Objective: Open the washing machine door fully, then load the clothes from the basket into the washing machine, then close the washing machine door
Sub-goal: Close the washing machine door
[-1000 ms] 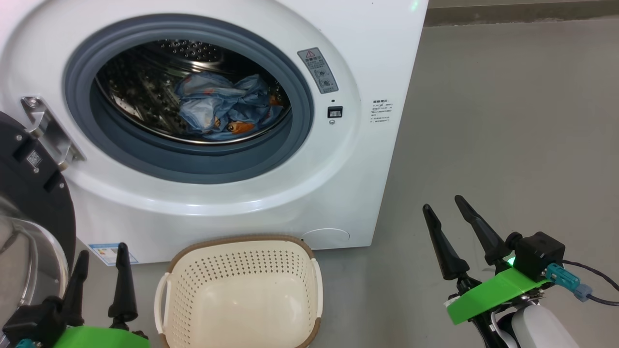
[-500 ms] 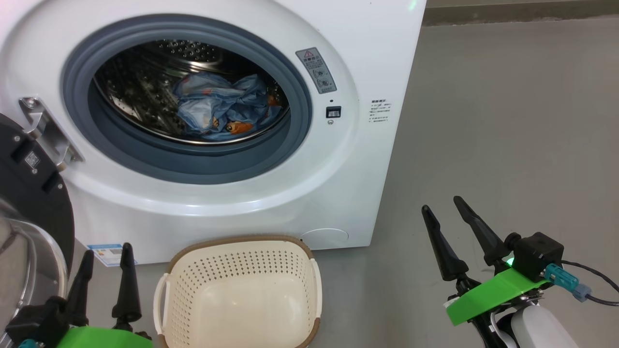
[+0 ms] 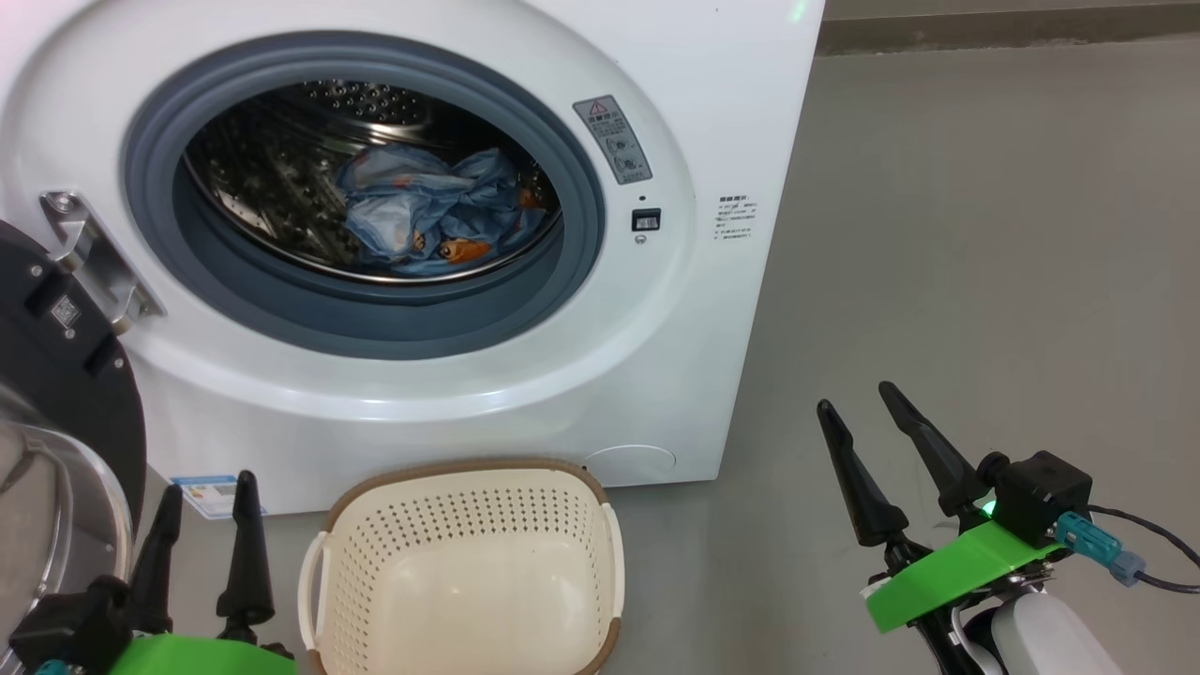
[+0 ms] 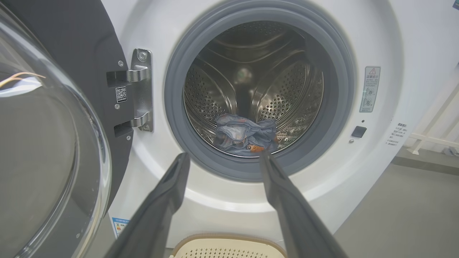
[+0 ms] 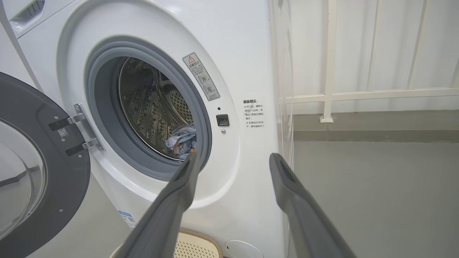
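Lying bunched in the washer point(image 3: 656, 375) drum point(image 3: 272, 178) are the clothes point(image 3: 441, 220), door point(image 3: 75, 384) open (hinged left); left gripper point(image 3: 208, 480) and right gripper point(image 3: 853, 396) gape wide, empty, flanking the basket point(image 3: 450, 466).

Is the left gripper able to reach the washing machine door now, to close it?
Probably yes: the open left gripper sits just beside the washing machine door, standing open on its left, with nothing between them.
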